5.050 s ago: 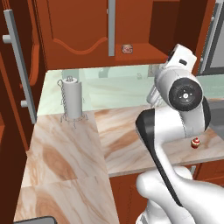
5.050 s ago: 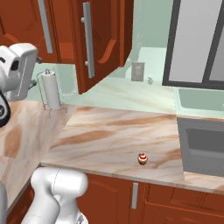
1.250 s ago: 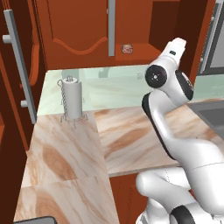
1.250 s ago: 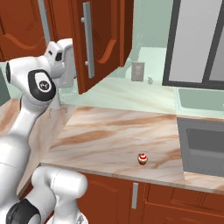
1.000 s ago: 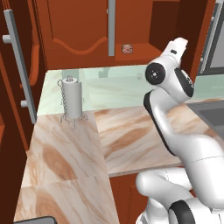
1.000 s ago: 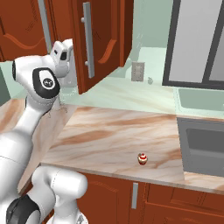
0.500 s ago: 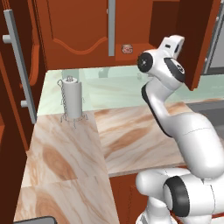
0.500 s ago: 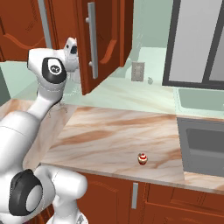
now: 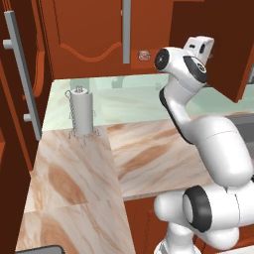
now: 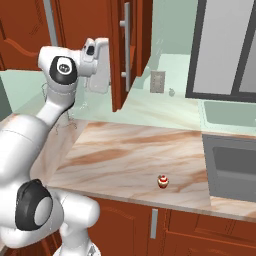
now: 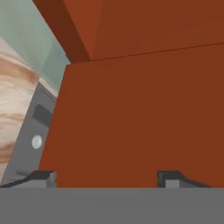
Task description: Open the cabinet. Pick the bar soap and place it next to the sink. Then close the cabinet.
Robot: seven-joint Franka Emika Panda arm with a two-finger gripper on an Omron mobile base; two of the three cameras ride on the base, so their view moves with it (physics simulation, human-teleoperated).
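Now at the cabinet (image 10: pixel 135 30): we see one door swung out toward us, edge-on, with its long grey bar handle (image 10: pixel 126 45) facing away from the arm.
End effector (image 11: pixel 107 177): fingers spread wide with nothing held; the hand view shows a flat reddish-brown door panel straight ahead, close to the tips.
Bar soap (image 9: pixel 144 55): a tiny pinkish block low in the cabinet opening, apparently on its bottom shelf, left of the raised arm in the left base view; too small for us to be sure of its pose.
Handling: we judge it light, rigid and probably slick, with rounded edges. A pinch across the narrow sides near the middle looks best, closed gently so it does not squirt out.
Sink (image 10: pixel 220 150): a dark basin at the far right of the surface (image 10: pixel 125 150); the marbled stone beside it is bare.
In the way: not the swung-out door, since the hand is already on its inner side.
Bystanders: a paper-towel holder (image 9: pixel 81 113) at the back left and a small red-and-white cupcake-like item (image 10: pixel 162 181) near the front edge, both well apart from the soap.
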